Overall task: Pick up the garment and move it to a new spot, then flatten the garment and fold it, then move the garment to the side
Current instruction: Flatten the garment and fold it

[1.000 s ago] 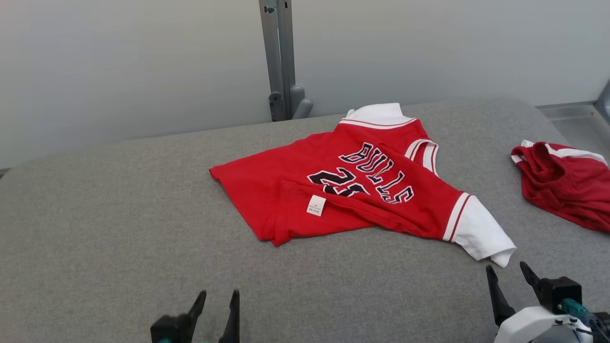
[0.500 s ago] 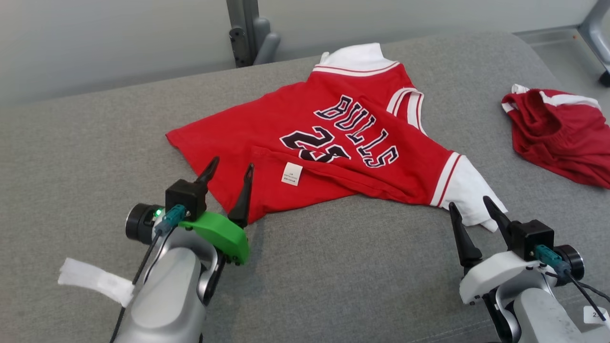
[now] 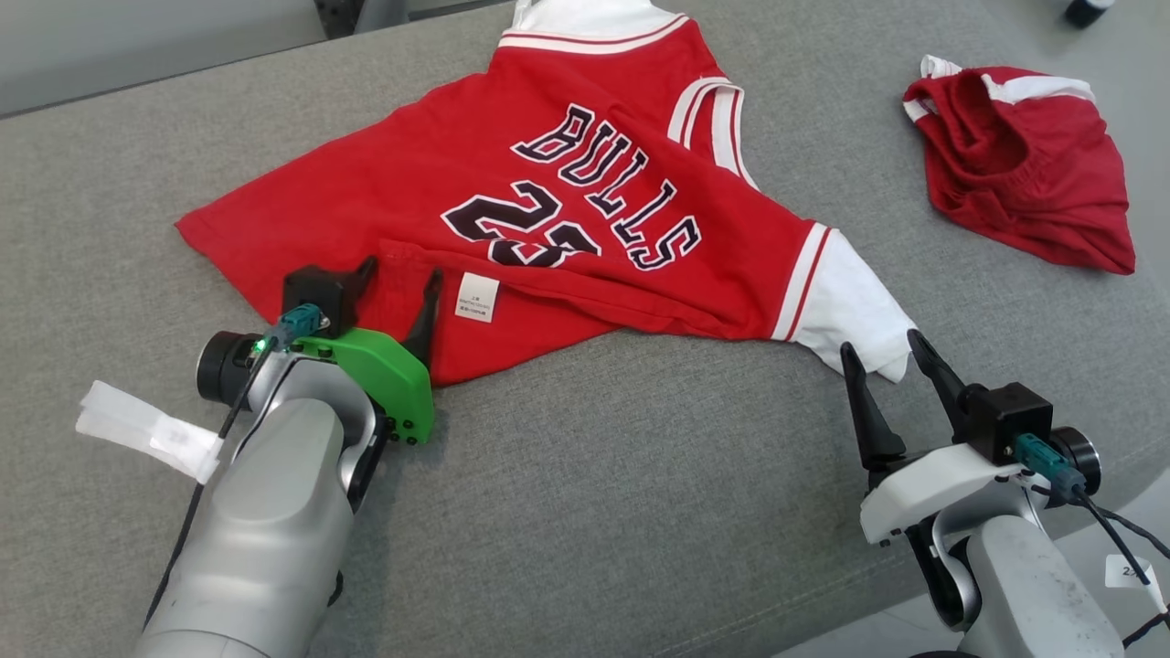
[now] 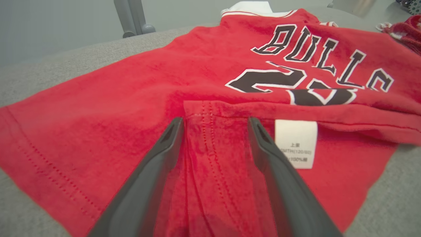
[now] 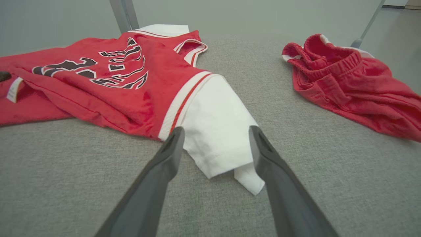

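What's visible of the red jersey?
The red knit jersey has a white collar, a white sleeve, black BULLS lettering and a partly hidden number. It lies rumpled on the gray cushion. Its near hem is folded over, showing a white label. The open left end effector straddles that fold, and the open right end effector sits just short of the sleeve.
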Tool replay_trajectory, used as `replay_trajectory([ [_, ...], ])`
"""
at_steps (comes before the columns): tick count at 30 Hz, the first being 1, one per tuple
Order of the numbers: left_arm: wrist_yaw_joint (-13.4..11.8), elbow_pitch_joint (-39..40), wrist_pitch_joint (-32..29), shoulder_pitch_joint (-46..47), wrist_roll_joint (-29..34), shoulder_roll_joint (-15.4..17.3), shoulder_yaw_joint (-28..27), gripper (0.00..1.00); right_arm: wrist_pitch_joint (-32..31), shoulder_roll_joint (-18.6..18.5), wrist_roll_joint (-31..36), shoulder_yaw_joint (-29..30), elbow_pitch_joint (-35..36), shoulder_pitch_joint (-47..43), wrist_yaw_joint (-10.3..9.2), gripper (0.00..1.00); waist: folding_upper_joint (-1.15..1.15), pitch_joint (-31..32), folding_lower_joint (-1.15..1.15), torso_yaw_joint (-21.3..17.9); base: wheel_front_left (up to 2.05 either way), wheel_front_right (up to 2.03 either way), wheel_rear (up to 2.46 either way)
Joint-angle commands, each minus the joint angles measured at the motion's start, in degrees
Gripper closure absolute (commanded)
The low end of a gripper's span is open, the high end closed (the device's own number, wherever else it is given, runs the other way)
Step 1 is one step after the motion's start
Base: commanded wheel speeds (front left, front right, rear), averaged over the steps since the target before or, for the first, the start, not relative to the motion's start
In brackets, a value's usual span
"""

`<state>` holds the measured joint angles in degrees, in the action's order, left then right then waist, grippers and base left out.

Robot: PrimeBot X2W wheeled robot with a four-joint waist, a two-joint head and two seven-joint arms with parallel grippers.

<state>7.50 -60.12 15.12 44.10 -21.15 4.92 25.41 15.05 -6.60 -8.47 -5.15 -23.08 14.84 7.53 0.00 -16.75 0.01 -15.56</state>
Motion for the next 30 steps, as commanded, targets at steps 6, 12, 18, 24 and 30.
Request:
replay_trajectory([
  [6,-0.05,-0.78,-0.03,1.98,-2.05,1.53,0.97,0.00,0.15,0.20,0.44,0.66,0.16,1.27,-0.09,0.00,0.00,-2.47,-0.01,-1.03,0.00,0.00,0.00],
  [12,-0.05,0.46,-0.02,1.16,-3.23,1.58,2.51,0.00,0.15,0.29,0.44,0.63,-0.24,1.85,-0.09,0.00,0.00,-2.42,-0.01,-0.63,0.00,0.00,0.00],
  [18,-0.05,2.97,-0.02,0.30,-4.34,2.31,3.54,0.00,0.15,0.54,0.35,0.57,-0.55,1.88,-0.08,0.00,0.00,-2.30,-0.01,-0.54,0.00,0.00,0.00],
  [24,-0.05,3.93,-0.03,-0.69,-4.32,2.69,3.51,1.00,0.15,0.74,0.13,0.70,-0.98,1.49,-0.08,0.00,0.00,-2.16,-0.01,-0.75,0.00,0.00,0.00],
  [30,-0.05,6.74,-0.02,-1.47,-3.66,2.95,2.27,1.00,0.15,1.02,-0.15,1.35,-1.26,1.74,-0.08,0.00,0.00,-1.15,-0.01,-0.46,0.00,0.00,0.00],
])
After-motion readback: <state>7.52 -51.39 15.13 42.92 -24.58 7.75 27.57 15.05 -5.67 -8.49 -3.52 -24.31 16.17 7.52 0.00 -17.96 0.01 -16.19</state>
